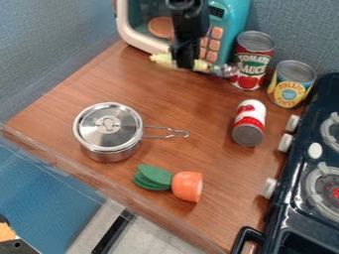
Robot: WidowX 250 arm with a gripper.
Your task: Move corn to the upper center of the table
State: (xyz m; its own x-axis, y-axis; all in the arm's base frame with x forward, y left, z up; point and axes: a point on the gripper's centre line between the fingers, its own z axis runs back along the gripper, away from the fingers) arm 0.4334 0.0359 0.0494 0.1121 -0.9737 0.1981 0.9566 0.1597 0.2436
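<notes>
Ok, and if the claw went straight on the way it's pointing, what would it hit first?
The corn is already right at the claw. Beyond that, straight down, the table in front of the microwave probably comes first, though height is hard to judge here.

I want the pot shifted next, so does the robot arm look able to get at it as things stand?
Not quite yet, probably: nothing covers the pot, but the hand seems occupied with the corn.
</notes>
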